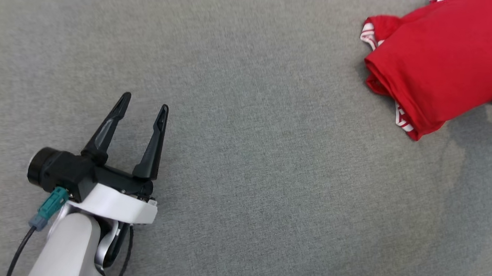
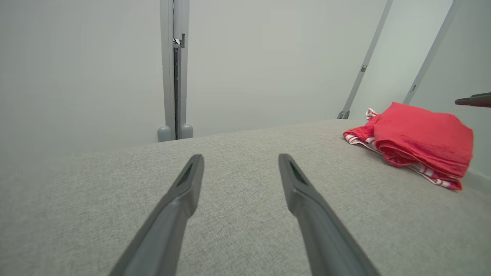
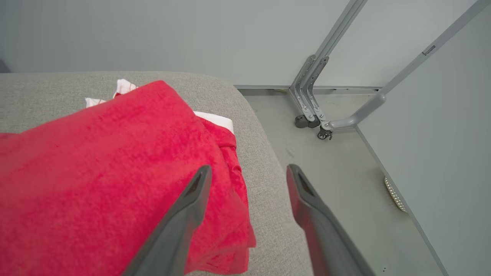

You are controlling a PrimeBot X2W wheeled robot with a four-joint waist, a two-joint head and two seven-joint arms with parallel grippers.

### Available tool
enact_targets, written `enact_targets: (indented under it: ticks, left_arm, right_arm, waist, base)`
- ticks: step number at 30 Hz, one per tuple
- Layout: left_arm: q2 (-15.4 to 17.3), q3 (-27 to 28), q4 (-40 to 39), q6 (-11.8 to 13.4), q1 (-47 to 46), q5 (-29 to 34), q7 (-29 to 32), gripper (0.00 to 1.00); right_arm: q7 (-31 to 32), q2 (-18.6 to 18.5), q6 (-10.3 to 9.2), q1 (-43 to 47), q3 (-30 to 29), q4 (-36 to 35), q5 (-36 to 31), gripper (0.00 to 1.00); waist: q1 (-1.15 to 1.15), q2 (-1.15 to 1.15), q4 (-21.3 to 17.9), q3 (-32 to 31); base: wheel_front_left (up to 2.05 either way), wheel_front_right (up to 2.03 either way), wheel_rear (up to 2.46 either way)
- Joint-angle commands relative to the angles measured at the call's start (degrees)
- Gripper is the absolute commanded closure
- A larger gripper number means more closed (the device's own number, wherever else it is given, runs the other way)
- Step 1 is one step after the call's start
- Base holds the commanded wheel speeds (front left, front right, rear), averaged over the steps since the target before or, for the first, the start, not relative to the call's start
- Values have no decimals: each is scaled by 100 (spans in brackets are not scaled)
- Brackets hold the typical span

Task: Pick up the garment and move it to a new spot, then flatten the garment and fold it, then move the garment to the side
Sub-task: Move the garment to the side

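The garment point(image 1: 443, 60) is a red shirt with white-striped trim, folded into a thick bundle at the far right of the grey fabric surface point(image 1: 269, 177). It also lies at the right of the left wrist view, garment point(image 2: 418, 142), and low left in the right wrist view, garment point(image 3: 96, 184). My left gripper point(image 1: 144, 101) stands open at the lower left, far from the garment, with nothing between its fingers. My right gripper point(image 3: 247, 170) is open just above the garment's right end, holding nothing; one fingertip point(image 2: 472, 100) pokes in beside the bundle.
The grey surface's rounded right edge point(image 3: 264, 138) drops to a pale floor point(image 3: 345, 184). Grey metal frame legs with a caster point(image 3: 324, 132) stand on that floor by pale walls. A grey post point(image 2: 174, 76) stands behind the surface's far edge.
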Motion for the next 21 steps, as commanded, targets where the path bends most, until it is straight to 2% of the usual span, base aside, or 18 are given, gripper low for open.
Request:
enact_targets:
  ticks: [1,7,11,16,17,21]
  left_arm:
    - [-34,54,13,7,94,-42,4,0]
    - [-235,507,-18,72,525,-69,4,0]
    - [-323,886,-118,151,854,-42,4,0]
    - [-383,1318,-318,290,1276,18,4,0]
    - [-413,1463,-403,329,1418,5,3,0]
    - [-470,1687,-443,361,1652,-30,4,0]
  right_arm:
    - [-115,83,-1,-18,-37,25,-91,0]
    - [-717,362,-1,188,-79,-166,-360,0]
    - [-1047,576,-1,495,53,-523,-193,0]
    - [-1308,744,-1,1116,260,-1292,169,0]
    - [-1369,753,-1,1429,280,-1668,323,0]
    - [-1471,807,-1,2251,145,-2438,516,0]
  waist:
    - [0,0,126,-327]
    - [0,0,330,-1154]
    - [0,0,525,-1665]
    - [0,0,746,-2089]
    - [0,0,833,-2207]
    - [0,0,1038,-2439]
  base:
    - [0,0,0]
    - [0,0,0]
    - [0,0,0]
    - [0,0,0]
    - [0,0,0]
    - [0,0,0]
